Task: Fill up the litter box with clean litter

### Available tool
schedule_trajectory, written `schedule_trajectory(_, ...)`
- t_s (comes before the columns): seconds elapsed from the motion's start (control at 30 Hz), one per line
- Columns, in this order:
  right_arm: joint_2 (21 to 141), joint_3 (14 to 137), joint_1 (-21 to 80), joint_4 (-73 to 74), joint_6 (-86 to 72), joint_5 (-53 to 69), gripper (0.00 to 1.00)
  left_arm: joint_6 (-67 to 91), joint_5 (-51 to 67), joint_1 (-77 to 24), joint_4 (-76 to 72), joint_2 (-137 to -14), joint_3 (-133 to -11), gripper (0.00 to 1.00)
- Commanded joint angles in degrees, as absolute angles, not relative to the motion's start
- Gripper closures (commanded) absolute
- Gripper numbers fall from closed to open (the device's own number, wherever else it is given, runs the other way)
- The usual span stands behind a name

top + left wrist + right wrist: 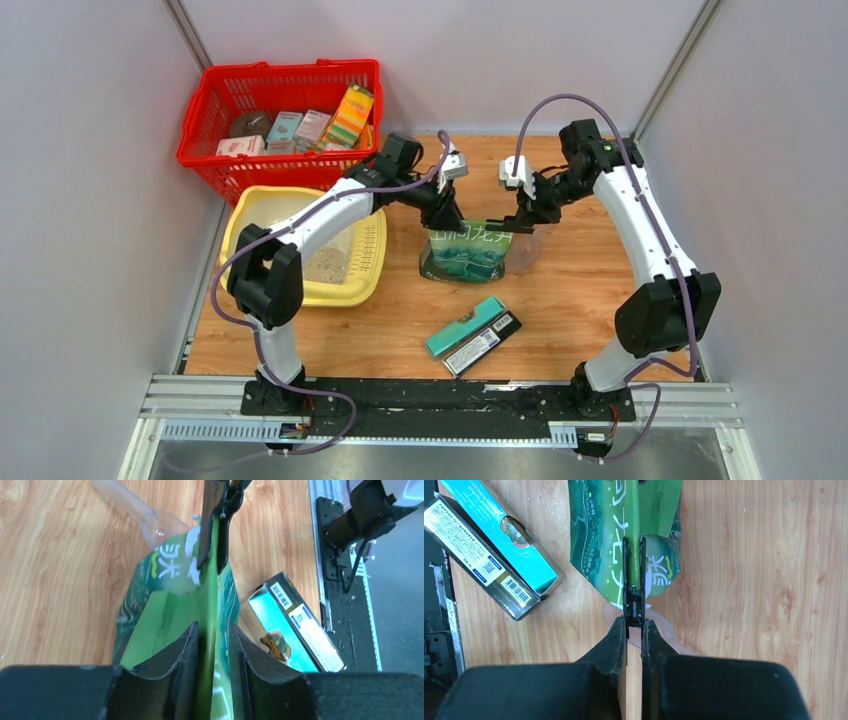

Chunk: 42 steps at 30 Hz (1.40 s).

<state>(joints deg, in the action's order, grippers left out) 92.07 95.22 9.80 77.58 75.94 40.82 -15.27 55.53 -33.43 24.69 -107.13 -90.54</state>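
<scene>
The pale-yellow litter box (262, 212) lies at the left with a patch of beige litter (326, 264) inside, partly hidden by my left arm. A green printed bag (466, 252) stands in the middle of the table. My left gripper (446, 217) is closing on the bag's folded top edge, as the left wrist view shows (214, 636). A black clip (633, 572) clamps that same top edge. My right gripper (634, 625) is shut on the clip's handle end, and in the top view it (513, 224) sits at the bag's right top corner.
A translucent scoop (531, 250) lies behind the bag's right side. A teal and black box (474, 335) lies in front of the bag. A red mesh basket (285, 160) with packets stands at the back left, touching the litter box. Walls close in both sides.
</scene>
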Motion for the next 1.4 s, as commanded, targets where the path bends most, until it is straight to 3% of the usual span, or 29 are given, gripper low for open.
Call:
schedule_trajectory(0.0,93.7,97.6,11.2,95.3,74.4,39.5,1.0,-22.0,55.8,-30.9,31.6,-102.0,-87.5,0.65)
schedule_trajectory(0.23,94.8,98.3,14.4,95.3,72.6,41.5,1.0,-22.4,54.3,-30.8,30.7,-101.9,-85.2,0.89)
schedule_trajectory(0.43,96.2,99.9,16.0,94.3,70.1,43.5,1.0,-20.2,54.8,-30.8,27.6,-101.7,-85.5,0.96)
schedule_trajectory(1.37,98.0,94.0,18.4,84.7,61.3,42.9,1.0,-19.7,54.6,-29.8,27.8,-99.2,-84.5,0.96)
